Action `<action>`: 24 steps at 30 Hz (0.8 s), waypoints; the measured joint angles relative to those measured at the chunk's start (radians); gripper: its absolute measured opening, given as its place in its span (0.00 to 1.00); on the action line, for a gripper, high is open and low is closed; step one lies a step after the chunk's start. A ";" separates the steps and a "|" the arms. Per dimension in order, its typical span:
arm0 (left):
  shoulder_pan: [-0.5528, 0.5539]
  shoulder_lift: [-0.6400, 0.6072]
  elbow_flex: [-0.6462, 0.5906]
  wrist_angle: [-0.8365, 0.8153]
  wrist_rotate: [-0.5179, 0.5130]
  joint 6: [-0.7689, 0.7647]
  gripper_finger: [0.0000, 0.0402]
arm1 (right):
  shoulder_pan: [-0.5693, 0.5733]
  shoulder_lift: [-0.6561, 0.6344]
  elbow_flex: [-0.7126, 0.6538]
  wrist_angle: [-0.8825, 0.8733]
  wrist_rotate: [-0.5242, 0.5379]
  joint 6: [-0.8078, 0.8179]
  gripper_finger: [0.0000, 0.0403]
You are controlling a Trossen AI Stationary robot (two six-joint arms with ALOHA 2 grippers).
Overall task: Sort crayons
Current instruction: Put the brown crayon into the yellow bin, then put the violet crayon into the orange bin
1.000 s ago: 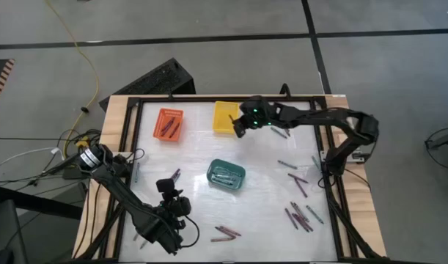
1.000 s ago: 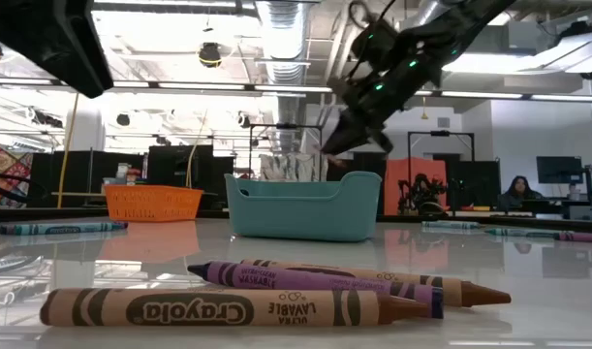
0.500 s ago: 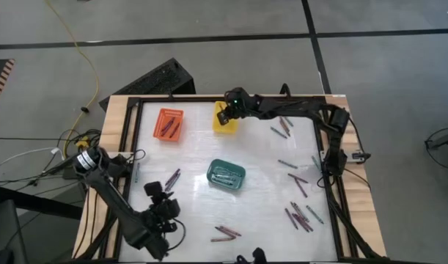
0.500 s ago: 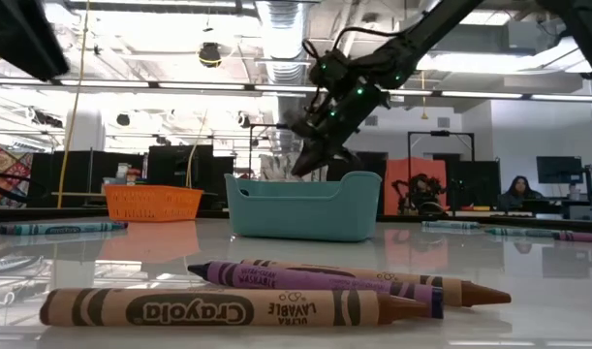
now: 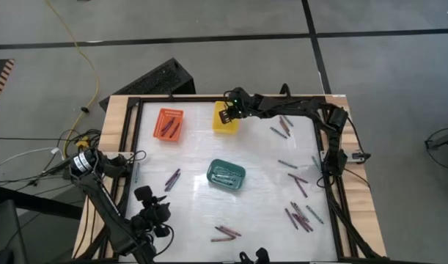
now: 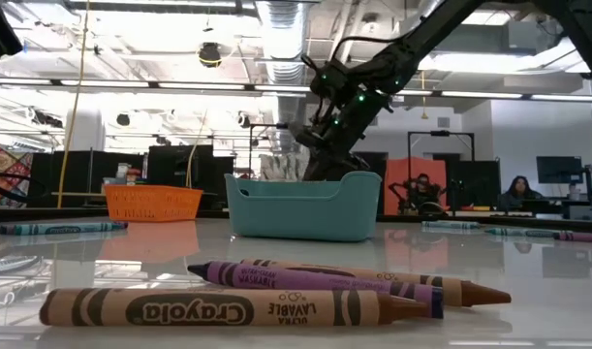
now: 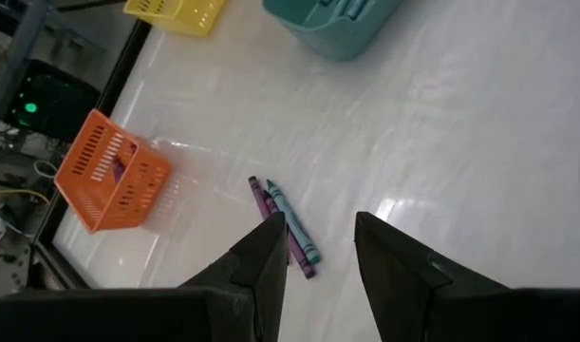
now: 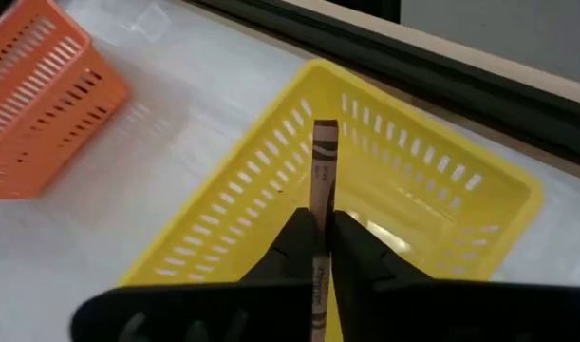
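Crayons lie scattered over the white tabletop (image 5: 267, 158). Nearest the low camera are three: a brown one (image 6: 218, 308) printed "Crayola ULTRA LAVABLE", a purple one (image 6: 315, 281) marked "LAVABLE" and a brown-red one (image 6: 402, 282) behind it. Elsewhere the print is too small to read. From above, a loose cluster (image 5: 298, 216) lies near the right edge, a few more (image 5: 282, 125) at the far right, two or three at the near edge (image 5: 226, 232), and a group of three left of centre; in the left wrist view that group is two purple crayons and one teal crayon (image 7: 291, 223), touching side by side.

Three baskets stand on the tabletop: orange (image 5: 169, 123), yellow (image 5: 224, 117) and teal (image 5: 226, 174). Crayons lie in the orange and teal ones.

Right gripper (image 8: 323, 236) hangs over the yellow basket, fingers narrow, pinching one brown-red crayon (image 8: 322, 180) whose wrapper print cannot be read. Left gripper (image 7: 320, 233) is above the near left part of the tabletop, fingers moderately apart and holding nothing.
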 joint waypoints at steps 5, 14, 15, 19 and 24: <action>0.000 0.000 0.000 0.000 0.018 -0.014 0.29 | 0.002 -0.005 0.000 0.001 0.002 0.000 0.18; 0.000 0.000 0.000 0.000 0.026 -0.044 0.29 | 0.001 -0.012 0.000 0.004 -0.023 -0.027 0.33; 0.001 0.000 0.000 0.000 0.027 -0.044 0.29 | 0.005 -0.014 0.000 0.006 -0.027 -0.037 0.33; 0.016 0.000 0.000 0.000 0.034 -0.056 0.29 | 0.024 -0.040 0.000 0.016 -0.039 -0.099 0.34; 0.073 0.000 0.000 0.001 0.038 -0.037 0.29 | 0.063 -0.120 0.000 0.009 -0.043 -0.188 0.34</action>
